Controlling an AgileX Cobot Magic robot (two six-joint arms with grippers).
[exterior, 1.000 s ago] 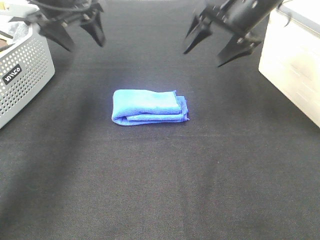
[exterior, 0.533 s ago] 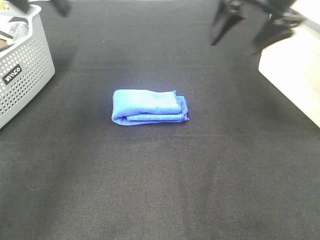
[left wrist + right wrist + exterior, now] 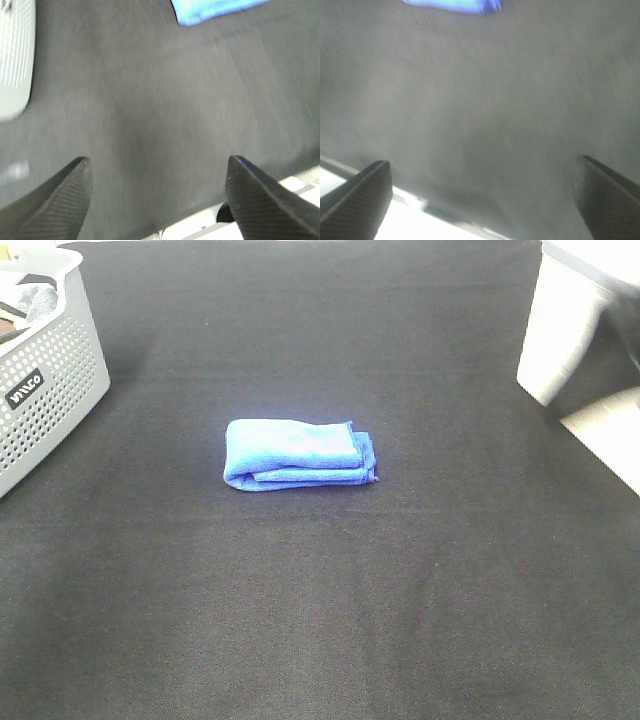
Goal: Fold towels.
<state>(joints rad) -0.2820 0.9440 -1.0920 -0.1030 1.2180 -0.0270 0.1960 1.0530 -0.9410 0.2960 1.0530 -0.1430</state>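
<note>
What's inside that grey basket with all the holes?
Only the top of the grey basket shows. Some grey cloth lies in it near the rim, with something dark beside it. Whatever sits deeper is hidden by the basket's wall and the picture's edge.

A wide black woven-fabric table cover (image 3: pixel 320 620) fills nearly the whole exterior high view under even, bright light, with a grey perforated plastic basket (image 3: pixel 50 390) bearing a small black label at its far left edge and a white boxy container (image 3: pixel 560 330) at its far right.
</note>
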